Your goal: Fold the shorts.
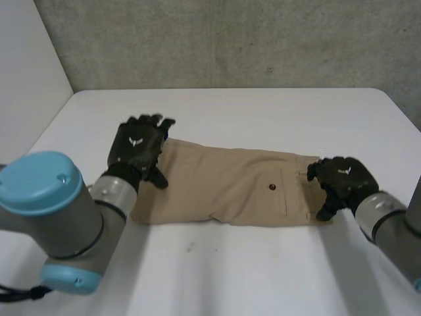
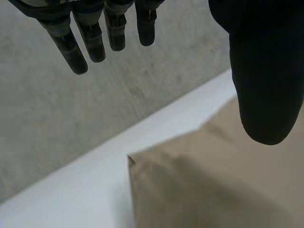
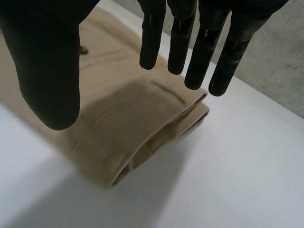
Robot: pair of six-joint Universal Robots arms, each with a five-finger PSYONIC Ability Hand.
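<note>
Here left hand (image 1: 137,150) over one end of shorts (image 1: 230,187), right hand (image 1: 342,181) over other; fingers (image 3: 178,42) straight, empty.

White table (image 1: 263,112) in front of a grey concrete wall (image 1: 230,39) (pale panel (image 1: 26,66) on the left)

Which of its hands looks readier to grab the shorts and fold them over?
Probably the right hand: it is open, and its fingers and thumb straddle the waistband end of the shorts, near the edge. The left hand, open too, has its fingers reaching past the leg end's far corner, over bare table.
</note>
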